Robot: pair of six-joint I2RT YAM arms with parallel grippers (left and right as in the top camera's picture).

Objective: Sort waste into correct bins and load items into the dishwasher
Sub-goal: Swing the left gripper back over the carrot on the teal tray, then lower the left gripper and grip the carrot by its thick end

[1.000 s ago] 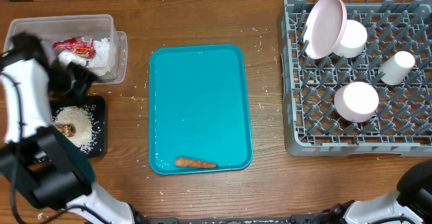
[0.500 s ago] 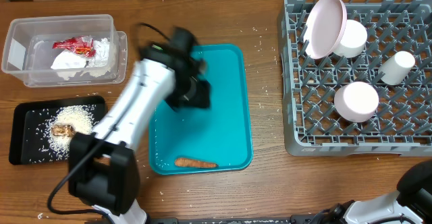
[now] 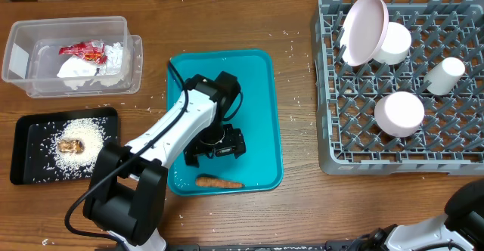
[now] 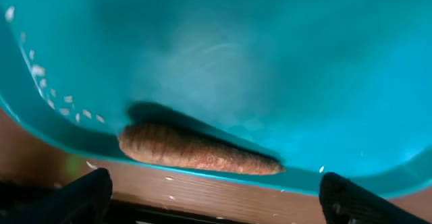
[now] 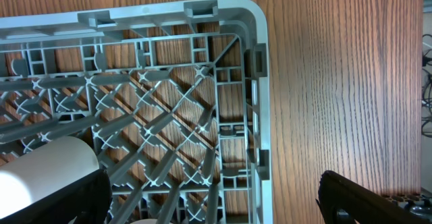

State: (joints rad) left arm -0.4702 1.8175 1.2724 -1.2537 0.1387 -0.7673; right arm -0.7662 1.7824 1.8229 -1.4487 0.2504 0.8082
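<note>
A small orange carrot stick (image 3: 219,181) lies at the near edge of the teal tray (image 3: 227,85). My left gripper (image 3: 215,145) hangs just behind it. In the left wrist view the carrot (image 4: 199,150) lies between and ahead of the wide-apart fingers (image 4: 74,197); the left gripper (image 4: 216,207) is open and empty. The clear tub (image 3: 23,62) holds the white napkin (image 3: 79,68) and the red-and-white wrapper (image 3: 83,51). The black tray (image 3: 26,164) holds rice (image 3: 83,137) and a brown bit (image 3: 70,145). My right gripper (image 5: 212,200) is open over the grey rack's corner (image 5: 256,62).
The grey dish rack (image 3: 469,153) at the right carries a large plate (image 3: 363,28) on edge, a bowl (image 3: 395,43), a cup (image 3: 444,75) and another round white dish (image 3: 399,113). Loose rice grains (image 3: 299,92) dot the wood between tray and rack.
My left arm has swung from the bins at the far left across to the teal tray and come down near the carrot, its jaws spreading wide. The right arm has not moved.
</note>
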